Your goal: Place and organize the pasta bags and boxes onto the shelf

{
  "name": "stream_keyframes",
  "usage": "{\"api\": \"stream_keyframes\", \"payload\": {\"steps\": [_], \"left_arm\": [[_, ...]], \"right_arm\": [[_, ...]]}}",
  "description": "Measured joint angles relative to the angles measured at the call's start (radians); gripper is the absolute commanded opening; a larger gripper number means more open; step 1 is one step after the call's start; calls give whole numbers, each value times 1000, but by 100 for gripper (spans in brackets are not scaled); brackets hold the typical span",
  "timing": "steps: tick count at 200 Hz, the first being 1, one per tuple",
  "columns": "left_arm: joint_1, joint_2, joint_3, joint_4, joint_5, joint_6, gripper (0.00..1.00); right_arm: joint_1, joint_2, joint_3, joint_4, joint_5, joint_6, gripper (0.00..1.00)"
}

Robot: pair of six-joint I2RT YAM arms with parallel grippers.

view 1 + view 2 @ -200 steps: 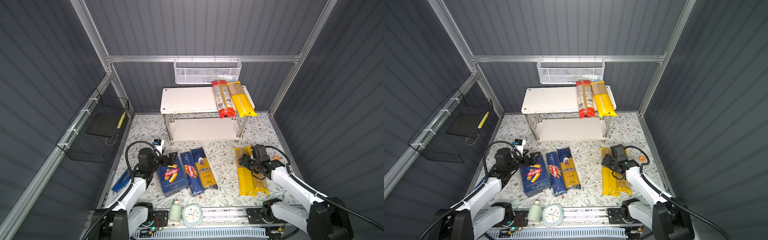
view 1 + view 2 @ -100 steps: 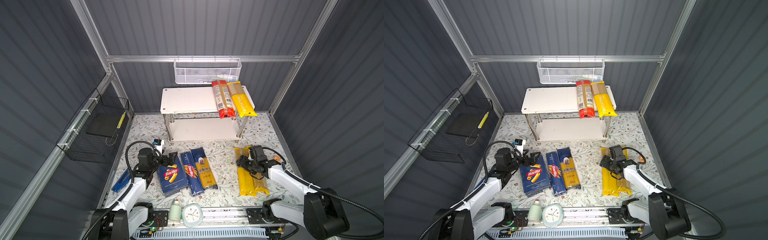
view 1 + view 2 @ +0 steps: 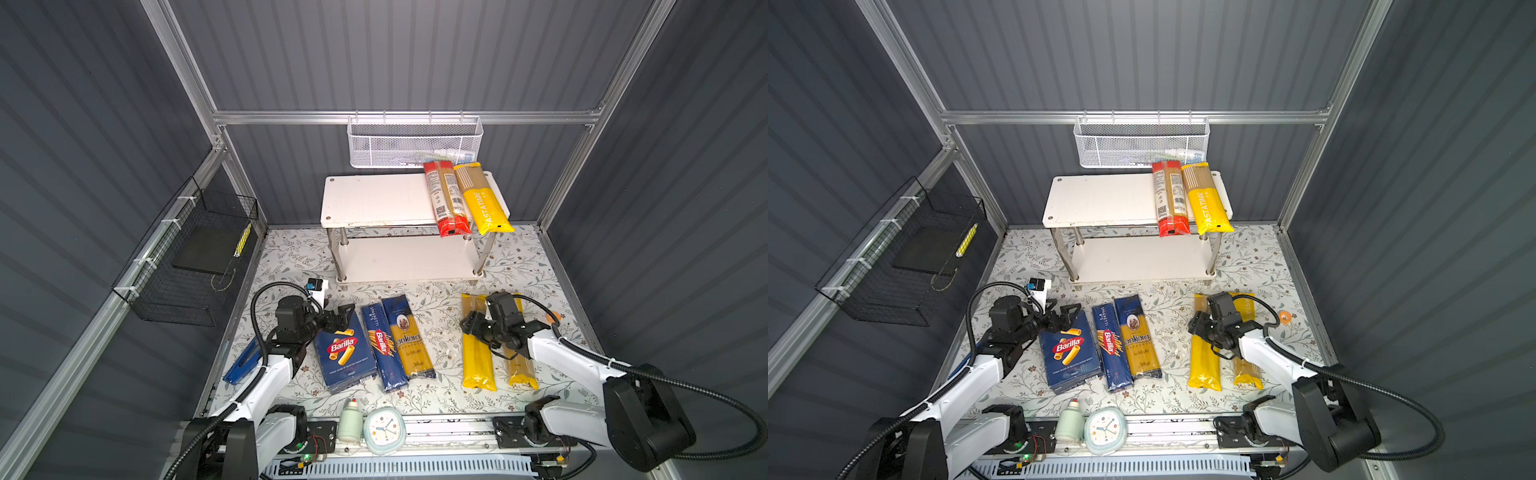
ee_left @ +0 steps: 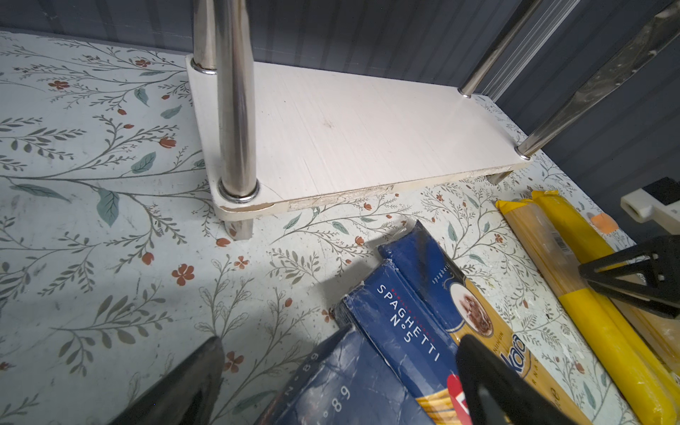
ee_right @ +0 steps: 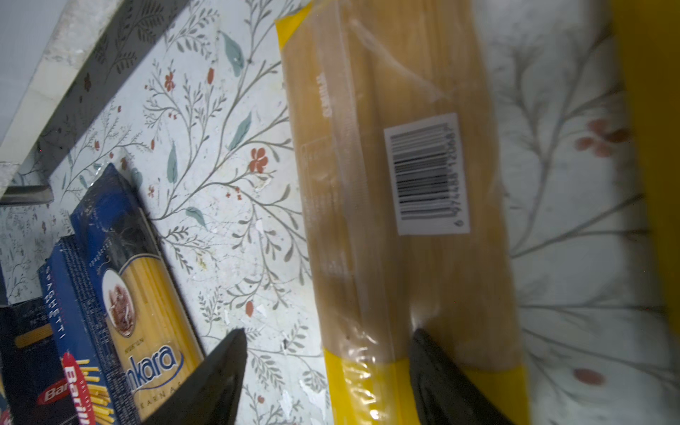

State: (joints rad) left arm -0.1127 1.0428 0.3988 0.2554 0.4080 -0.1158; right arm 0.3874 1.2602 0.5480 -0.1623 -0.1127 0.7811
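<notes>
**Right side.** The right gripper point(image 5: 327, 333) is hanging low at about 4 o'clock on the table point(image 3: 444, 307). Its fingers point(image 5: 220, 375) are standing apart and clamping nothing. One is sitting over bare table and the other over the barcode yellow bag point(image 5: 386, 220), near its clear-to-yellow seam. I cannot tell whether it is touching the film. This bag is lying flat, running 12 to 6. The second yellow bag point(image 3: 519, 365) is lying just beside it on the 3 o'clock side, partly under the arm.

**Left side.** The left gripper point(image 3: 343, 316) is hovering at about 8 o'clock, with its fingers point(image 4: 184, 386) spread wide. They are bracketing the 12 o'clock end of the wide Barilla box point(image 3: 343, 357) and are not closed on it. The narrow spaghetti box point(image 3: 382, 349) is touching that box on its 3 o'clock side, and the ankara bag point(image 3: 407, 338) is lying against the narrow box.

**Shelf.** The shelf point(image 3: 374, 199) is standing at 12 o'clock. The red bag point(image 3: 445, 199) and the Pastatime yellow bag point(image 3: 482, 199) are lying side by side, touching, at the 3 o'clock end of its upper board. Both are overhanging the 6 o'clock edge.
</notes>
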Motion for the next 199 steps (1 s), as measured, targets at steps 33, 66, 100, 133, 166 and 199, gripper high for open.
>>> {"api": "stream_keyframes", "payload": {"steps": [33, 66, 100, 133, 166, 199], "left_arm": [[0, 0, 0, 0, 0, 0, 99], [0, 0, 0, 0, 0, 0, 99], [0, 0, 0, 0, 0, 0, 99], [0, 0, 0, 0, 0, 0, 99], [0, 0, 0, 0, 0, 0, 99], [0, 0, 0, 0, -4, 0, 99]], "right_arm": [[86, 85, 94, -10, 4, 3, 73], [91, 42, 131, -66, 75, -19, 76], [50, 11, 130, -85, 123, -51, 78], [1, 84, 127, -72, 139, -94, 79], [0, 158, 140, -45, 130, -138, 78], [6, 252, 189, -31, 100, -160, 78]]}}
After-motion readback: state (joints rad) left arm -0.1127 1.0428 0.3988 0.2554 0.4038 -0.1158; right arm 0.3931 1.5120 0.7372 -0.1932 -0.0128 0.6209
